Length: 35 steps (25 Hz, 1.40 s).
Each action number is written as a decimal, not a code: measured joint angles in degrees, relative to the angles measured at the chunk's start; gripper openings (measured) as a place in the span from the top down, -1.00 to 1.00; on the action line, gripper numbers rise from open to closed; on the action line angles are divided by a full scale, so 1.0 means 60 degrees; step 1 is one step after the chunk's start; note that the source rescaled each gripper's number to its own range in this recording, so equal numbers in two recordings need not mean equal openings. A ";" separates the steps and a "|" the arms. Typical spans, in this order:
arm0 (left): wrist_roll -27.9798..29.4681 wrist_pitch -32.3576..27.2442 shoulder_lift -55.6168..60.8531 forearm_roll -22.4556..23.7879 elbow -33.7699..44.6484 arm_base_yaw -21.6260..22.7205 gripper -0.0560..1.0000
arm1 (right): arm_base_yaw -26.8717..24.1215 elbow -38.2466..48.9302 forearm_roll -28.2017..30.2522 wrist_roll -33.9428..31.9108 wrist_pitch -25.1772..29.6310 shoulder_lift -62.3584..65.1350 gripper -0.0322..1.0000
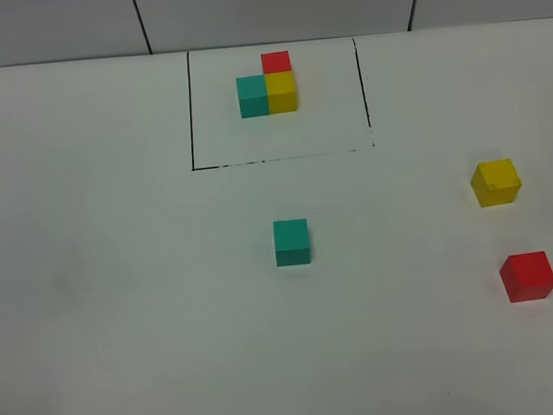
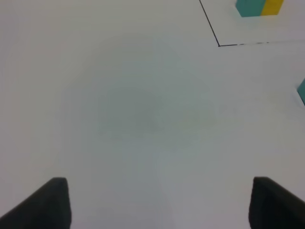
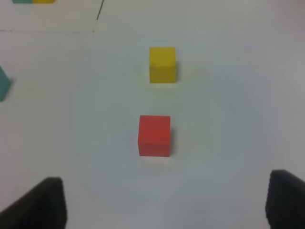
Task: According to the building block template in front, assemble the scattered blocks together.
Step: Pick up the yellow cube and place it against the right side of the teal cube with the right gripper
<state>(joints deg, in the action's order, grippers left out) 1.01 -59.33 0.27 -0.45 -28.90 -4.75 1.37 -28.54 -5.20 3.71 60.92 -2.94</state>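
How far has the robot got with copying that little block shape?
Done: nothing yet. The template sits in its frame, but the teal cube, yellow cube and red cube lie apart, none touching. In hand: nothing; the left gripper and right gripper are both open and empty, the right one facing the red cube. Left: joining all three cubes into the template's L.

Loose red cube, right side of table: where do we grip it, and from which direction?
Pinch two opposite side faces of the small red cube, coming down from above with the open right gripper. It sits flat on the white table, clear of the loose yellow cube, and faces the gripper roughly square-on.
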 joint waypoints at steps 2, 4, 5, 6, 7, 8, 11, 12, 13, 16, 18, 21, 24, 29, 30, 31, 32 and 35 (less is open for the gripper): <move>0.0000 0.0000 0.0000 0.0009 0.0000 0.0010 -0.61 | 0.0000 0.0000 0.0000 0.0000 0.0000 0.0000 -0.46; 0.0000 0.0000 0.0000 0.0009 0.0000 0.0080 -0.61 | 0.0000 0.0000 0.0000 0.0000 0.0000 0.0000 -0.46; 0.0000 0.0000 0.0000 0.0009 0.0000 0.0171 -0.61 | 0.0000 0.0000 0.0000 0.0000 0.0000 0.0000 -0.46; 0.0000 -0.0002 0.0000 0.0009 0.0000 0.0273 -0.61 | 0.0000 0.0000 0.0000 0.0000 0.0000 0.0000 -0.46; -0.0003 -0.0002 0.0000 0.0009 0.0000 0.0405 -0.61 | 0.0000 0.0000 0.0000 0.0000 0.0000 0.0000 -0.46; -0.0003 -0.0002 0.0000 0.0009 0.0000 0.0496 -0.61 | 0.0000 0.0000 0.0000 0.0000 0.0000 0.0000 -0.46; -0.0003 -0.0002 0.0000 0.0009 0.0000 0.0559 -0.61 | 0.0000 0.0000 0.0000 0.0000 0.0000 0.0000 -0.46; -0.0003 -0.0002 0.0000 0.0009 0.0000 0.0561 -0.61 | 0.0000 0.0000 0.0000 0.0000 0.0000 0.0000 -0.46; -0.0003 -0.0002 0.0000 0.0009 0.0000 0.0569 -0.61 | 0.0000 0.0000 0.0000 0.0000 0.0000 0.0000 -0.46; -0.0003 -0.0002 0.0000 0.0009 0.0000 0.0569 -0.61 | 0.0000 0.0000 0.0000 0.0000 0.0000 0.0000 -0.46; -0.0012 -0.0002 0.0000 0.0009 0.0000 0.0580 -0.61 | 0.0000 0.0000 0.0000 0.0000 0.0000 0.0000 -0.46; -0.0031 -0.0002 0.0000 0.0009 0.0000 0.0579 -0.61 | 0.0000 0.0000 0.0000 0.0000 0.0000 0.0000 -0.46; -0.0031 -0.0002 0.0000 0.0009 0.0000 0.0579 -0.61 | 0.0000 0.0000 0.0000 0.0000 0.0010 0.0000 -0.46; -0.0031 -0.0002 0.0000 0.0009 0.0000 0.0579 -0.61 | 0.0000 -0.0136 -0.0078 -0.0012 0.0205 -0.0189 -0.46; -0.0031 -0.0002 0.0000 0.0009 0.0000 0.0579 -0.61 | 0.0000 -0.0196 -0.0129 -0.0023 0.0269 -0.0367 -0.46; -0.0031 -0.0002 0.0000 0.0009 0.0000 0.0579 -0.61 | 0.0000 -0.0220 -0.0198 -0.0023 0.0337 -0.0667 -0.46; -0.0031 -0.0002 0.0000 0.0009 0.0000 0.0579 -0.61 | 0.0000 -0.0243 -0.0274 -0.0023 0.0398 -0.1052 -0.46; -0.0031 -0.0002 0.0000 0.0009 0.0000 0.0579 -0.61 | 0.0000 -0.0301 -0.0357 0.0012 0.0482 -0.2514 -0.46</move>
<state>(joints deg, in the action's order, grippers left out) 0.82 -59.35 0.27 -0.39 -28.90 -1.28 1.37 -30.35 -7.34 3.78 63.82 -18.03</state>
